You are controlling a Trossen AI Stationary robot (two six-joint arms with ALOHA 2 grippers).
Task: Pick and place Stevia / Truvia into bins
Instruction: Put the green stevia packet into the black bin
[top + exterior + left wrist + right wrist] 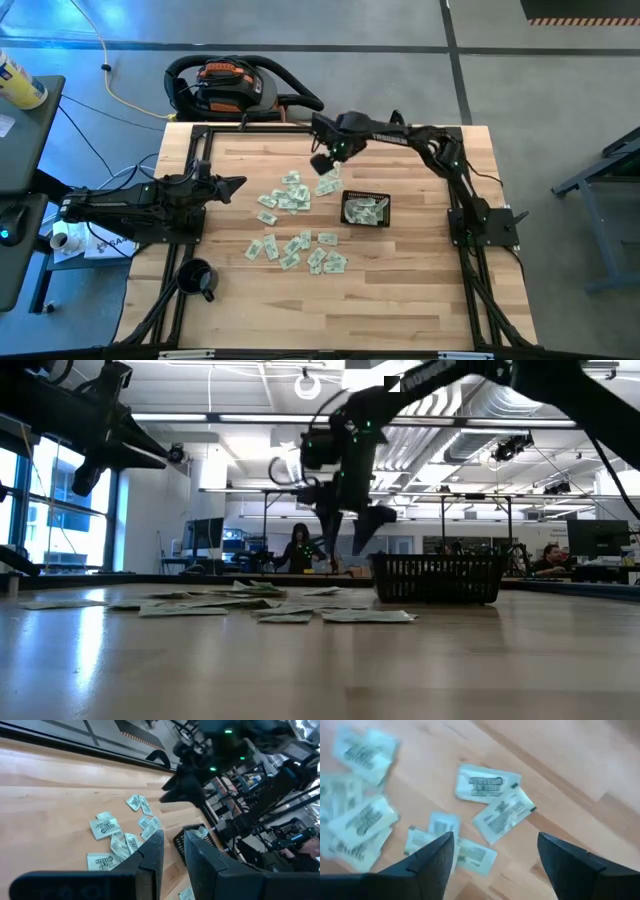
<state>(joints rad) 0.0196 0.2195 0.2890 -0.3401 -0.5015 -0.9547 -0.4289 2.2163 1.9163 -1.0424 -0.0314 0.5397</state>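
Sachets point(290, 195): pale green and white, dark print. Basket point(365, 196): black mesh. Table point(420, 290): light wood grain.

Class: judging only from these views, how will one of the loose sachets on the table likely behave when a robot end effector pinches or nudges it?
Each sachet looks flat and thin, so probably light and floppy. Lying flush on the smooth table, it would likely slide when nudged instead of tipping or rolling. Several overlap in the pile, so a pinch may lift more than one.

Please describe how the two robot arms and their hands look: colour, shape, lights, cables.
Both arms are black, jointed, tube-like. The left hand has two flat dark wedge-shaped fingers. The right hand has similar tapered fingers; small green lights glow near its wrist, and a cable runs along that arm.
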